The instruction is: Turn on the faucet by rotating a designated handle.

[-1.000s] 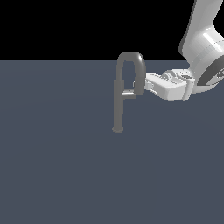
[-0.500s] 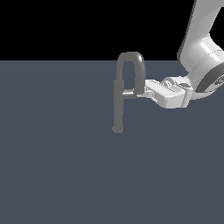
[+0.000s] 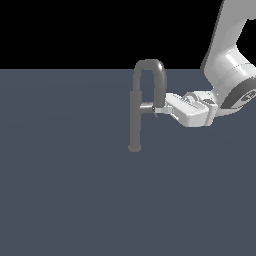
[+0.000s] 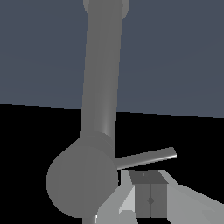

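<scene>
Dull-grey faucet (image 3: 135, 120) stands mid-scene; its handle (image 3: 146, 107) juts toward 3 o'clock, touching the gripper (image 3: 156, 110) (fingers pressed together, holding nothing). Best pushed steadily near the bar's tip.

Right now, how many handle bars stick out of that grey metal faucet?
1. A thin silvery handle bar juts sideways from the mid-height of the dull-grey faucet, toward the white gripper on the exterior view's right. The post could hide another behind it.

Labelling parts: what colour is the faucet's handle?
The handle is light silvery grey, paler than the faucet; clearest in the wrist view.
</scene>
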Motion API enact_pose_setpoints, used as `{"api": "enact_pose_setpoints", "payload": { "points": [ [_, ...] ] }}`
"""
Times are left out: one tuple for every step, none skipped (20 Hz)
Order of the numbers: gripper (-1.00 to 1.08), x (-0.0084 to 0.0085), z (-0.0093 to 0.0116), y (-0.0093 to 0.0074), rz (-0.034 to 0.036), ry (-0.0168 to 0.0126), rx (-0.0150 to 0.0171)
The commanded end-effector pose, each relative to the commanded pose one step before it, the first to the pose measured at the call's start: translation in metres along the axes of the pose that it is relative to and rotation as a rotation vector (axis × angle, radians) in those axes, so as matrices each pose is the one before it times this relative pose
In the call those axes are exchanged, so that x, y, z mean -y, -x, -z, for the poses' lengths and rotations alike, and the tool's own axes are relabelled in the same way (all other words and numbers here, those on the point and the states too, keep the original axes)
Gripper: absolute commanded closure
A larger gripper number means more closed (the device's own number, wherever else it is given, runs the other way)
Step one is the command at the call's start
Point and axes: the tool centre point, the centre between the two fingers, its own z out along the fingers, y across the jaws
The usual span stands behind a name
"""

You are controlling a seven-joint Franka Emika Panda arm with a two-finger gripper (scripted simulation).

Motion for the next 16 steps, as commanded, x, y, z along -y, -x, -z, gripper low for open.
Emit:
{"api": "enact_pose_setpoints", "payload": {
  "points": [
    [1.08,0.00155,-0.00272,-0.01133,-0.01287,-0.00048,0.00314],
    [1.08,0.00097,-0.00007,-0.00476,-0.00490,-0.00153,0.00032],
    [1.08,0.00097,-0.00007,-0.00472,-0.00486,-0.00152,0.00031],
    [1.08,0.00096,-0.00007,-0.00468,-0.00481,-0.00150,0.00031],
    [1.08,0.00095,-0.00006,-0.00463,-0.00477,-0.00149,0.00030],
    [1.08,0.00094,-0.00006,-0.00460,-0.00474,-0.00148,0.00030],
    [1.08,0.00094,-0.00006,-0.00456,-0.00470,-0.00147,0.00030],
    [1.08,0.00093,-0.00005,-0.00453,-0.00468,-0.00146,0.00030],
    [1.08,0.00092,-0.00005,-0.00447,-0.00461,-0.00144,0.00029],
    [1.08,0.00091,-0.00005,-0.00441,-0.00454,-0.00141,0.00028],
    [1.08,0.00091,-0.00003,-0.00439,-0.00454,-0.00141,0.00028],
    [1.08,0.00000,0.00000,0.00000,0.00000,0.00000,0.00000],
    [1.08,-0.00895,0.00312,0.04249,0.03768,0.04033,0.02650],
    [1.08,0.00237,-0.00012,-0.00332,-0.00268,-0.00272,-0.00169],
    [1.08,0.00235,-0.00012,-0.00328,-0.00264,-0.00268,-0.00167],
    [1.08,0.00232,-0.00011,-0.00326,-0.00264,-0.00268,-0.00167]
  ]
}}
